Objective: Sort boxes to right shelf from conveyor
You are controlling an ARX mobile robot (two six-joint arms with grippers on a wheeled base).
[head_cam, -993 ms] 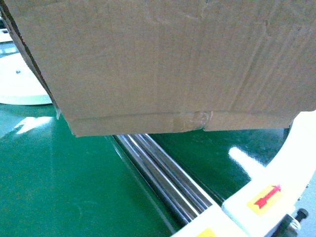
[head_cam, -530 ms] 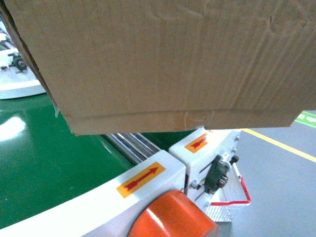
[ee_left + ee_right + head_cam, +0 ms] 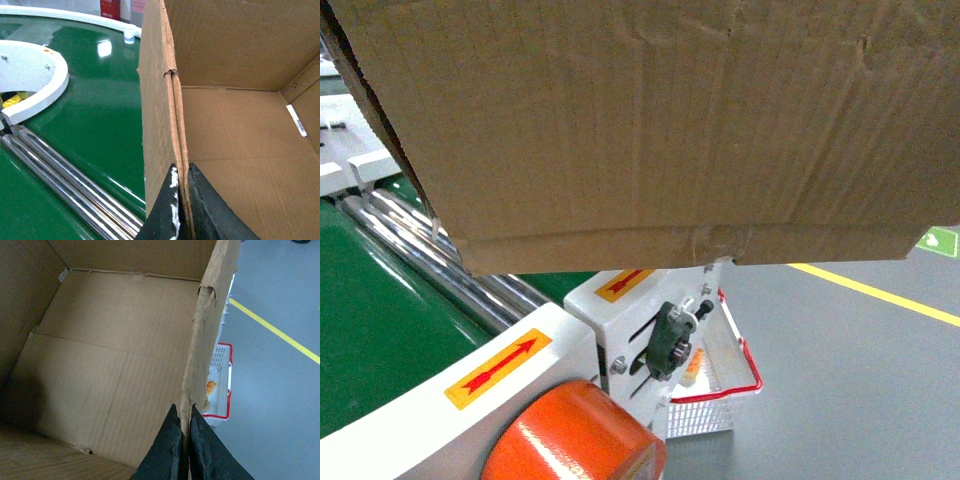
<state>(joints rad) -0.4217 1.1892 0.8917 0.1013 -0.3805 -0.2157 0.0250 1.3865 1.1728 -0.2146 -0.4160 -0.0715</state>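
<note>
Arrows red; box label unreadable.

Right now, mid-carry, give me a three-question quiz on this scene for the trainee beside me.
1. True or false: the cardboard box is empty inside.
2. Multiple choice: how is the box held? A) from underneath by one arm; B) the left gripper and right gripper each pinch a side wall at its top edge; C) it rests on the green belt.
3. Fill in: the white basket on the grey floor has a ___ rim.

Key: 1 true, the wrist views show only bare cardboard; 2 B; 3 red.
</note>
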